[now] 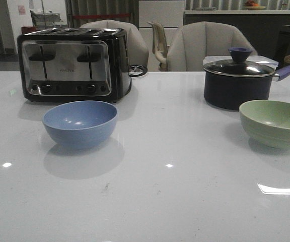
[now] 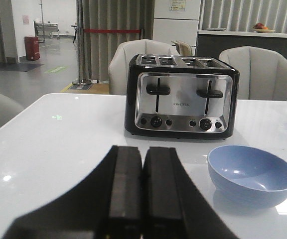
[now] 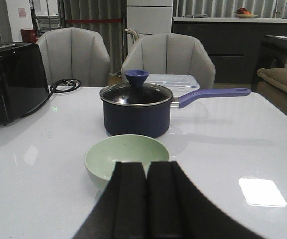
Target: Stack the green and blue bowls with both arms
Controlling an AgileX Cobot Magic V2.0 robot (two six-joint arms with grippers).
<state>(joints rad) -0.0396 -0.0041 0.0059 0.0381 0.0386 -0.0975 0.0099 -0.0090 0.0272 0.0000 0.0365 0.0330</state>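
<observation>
front view: neither arm is showing here, both bowls are sitting upright and empty on the counter (image 1: 150, 201), well apart. using the toaster (image 1: 74, 63) as the landmark: the blue bowl (image 1: 80, 123) is sitting just in front of it, on the counter's left half. the green bowl (image 1: 274, 123) is lying far to the toaster's right, just in front of the dark lidded pot (image 1: 238, 80) and near the right edge.

left wrist view: the left gripper (image 2: 142, 199) is sitting with jaws pressed together, holding nothing. the blue bowl (image 2: 252, 174) is lying ahead of it and off to one side, apart from the fingers, in front of the toaster (image 2: 182, 97).

right wrist view: the right gripper (image 3: 147, 204) is likewise pinched closed and empty. the green bowl (image 3: 126, 155) is lying straight ahead, just beyond the fingertips, with the pot (image 3: 136, 109) right behind it.

judging by that: each arm is sitting nearer its own bowl, left to blue, right to green. the right one is lining up better; the left would need a sideways shift. bowls are round, so no long axis to match, only a rim grab. both grippers would need to widen first.
</observation>
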